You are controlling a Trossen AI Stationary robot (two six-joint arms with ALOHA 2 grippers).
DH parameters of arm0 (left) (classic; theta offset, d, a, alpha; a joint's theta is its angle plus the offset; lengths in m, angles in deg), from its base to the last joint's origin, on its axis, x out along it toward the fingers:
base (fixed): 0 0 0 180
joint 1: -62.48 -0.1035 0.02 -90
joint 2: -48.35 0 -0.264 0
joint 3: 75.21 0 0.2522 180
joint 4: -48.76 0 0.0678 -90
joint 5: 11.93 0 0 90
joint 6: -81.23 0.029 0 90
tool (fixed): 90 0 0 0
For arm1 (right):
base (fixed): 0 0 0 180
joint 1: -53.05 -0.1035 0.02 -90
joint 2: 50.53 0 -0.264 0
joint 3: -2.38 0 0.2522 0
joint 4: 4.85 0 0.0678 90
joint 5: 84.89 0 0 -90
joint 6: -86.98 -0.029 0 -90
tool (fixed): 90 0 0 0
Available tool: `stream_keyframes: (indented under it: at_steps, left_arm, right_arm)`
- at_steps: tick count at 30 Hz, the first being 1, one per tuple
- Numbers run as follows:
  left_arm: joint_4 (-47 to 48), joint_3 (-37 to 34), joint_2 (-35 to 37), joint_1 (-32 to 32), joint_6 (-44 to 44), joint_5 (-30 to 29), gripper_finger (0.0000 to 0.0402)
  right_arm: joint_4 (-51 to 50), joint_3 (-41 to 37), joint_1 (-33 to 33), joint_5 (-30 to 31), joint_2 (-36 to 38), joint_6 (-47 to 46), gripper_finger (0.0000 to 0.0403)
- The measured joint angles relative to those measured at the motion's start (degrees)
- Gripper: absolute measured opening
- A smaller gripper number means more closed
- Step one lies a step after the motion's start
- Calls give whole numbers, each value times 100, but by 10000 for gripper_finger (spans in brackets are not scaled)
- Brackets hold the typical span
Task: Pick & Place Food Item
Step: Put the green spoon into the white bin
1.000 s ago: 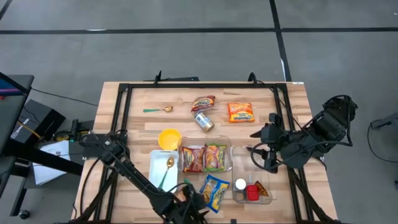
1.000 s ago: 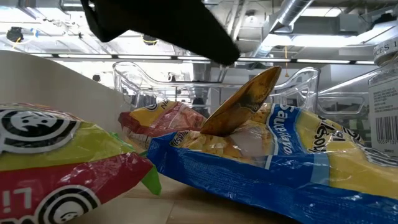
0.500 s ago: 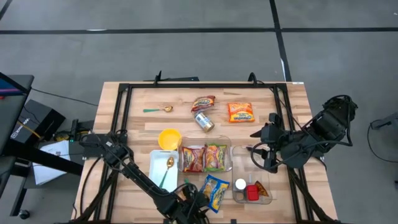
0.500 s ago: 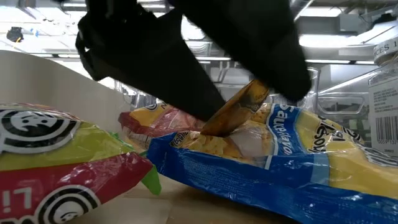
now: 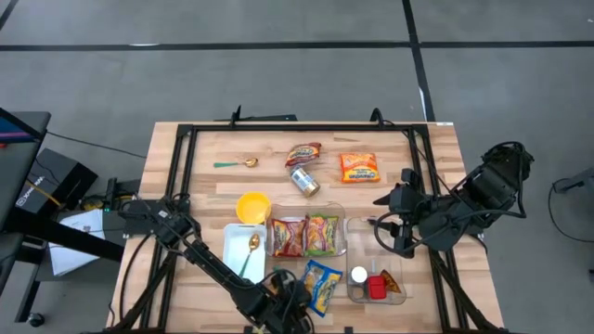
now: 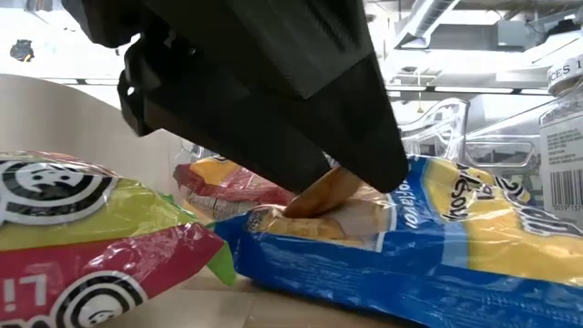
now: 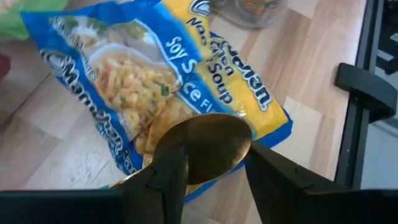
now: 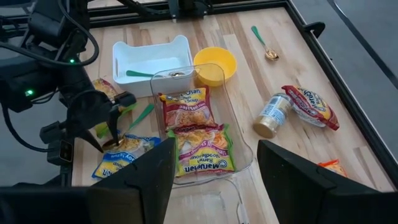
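A blue and yellow noodle packet (image 5: pixel 323 283) (image 7: pixel 143 74) lies flat on the wood near the table's front edge. A gold spoon (image 6: pixel 319 193) with a green handle (image 8: pixel 144 115) rests its bowl on the packet. My left gripper (image 5: pixel 295 299) (image 7: pixel 208 155) slants down onto it, fingers closed in on the bowl. A red, yellow and green packet (image 6: pixel 91 237) lies just beside them. My right gripper (image 5: pixel 394 223) hangs open and high over the table's right side, with nothing between its fingers. My left gripper has the spoon's gold bowl (image 7: pixel 239 146) between its two fingers (image 7: pixel 273 174), one on each side edge. The fingers slant down from the table's near left. The bowl lies tilted against the noodle packet. The handle sticks out past the gripper.
A clear bin (image 5: pixel 342 215) holds two noodle packets. Beside it stand a white tray (image 5: pixel 232 243) with a spoon and a yellow bowl (image 5: pixel 252 206). A second clear bin (image 5: pixel 401 295) holds small bottles. A can (image 5: pixel 304 181), snack packets (image 5: pixel 303 153) (image 5: pixel 358 167) and another spoon (image 5: pixel 237 163) lie farther back.
My left gripper has come down onto the spoon and the noodle packet. The spoon's bowl, which stood up steeply above the packet, has tipped lower against it. The packet's right part has shifted a little under it.
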Motion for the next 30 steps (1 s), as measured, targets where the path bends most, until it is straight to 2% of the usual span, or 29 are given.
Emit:
stream_keyframes:
  at_steps: [4, 11, 17, 30]
  left_arm:
    - [-8, -53, 2, 0, -387, 4, 107]
    - [-360, -55, 4, 22, -546, 19, 11]
    - [-567, -66, 98, 42, -543, 34, 3]
    - [-413, -66, 442, -39, 685, -98, 1]
  right_arm:
    - [30, 0, 0, -7, 0, -2, 220]
    - [57, 0, 0, -24, 0, -2, 220]
    - [57, 0, -45, -42, 0, -2, 220]
    - [81, 0, -309, 81, -7, -103, 220]
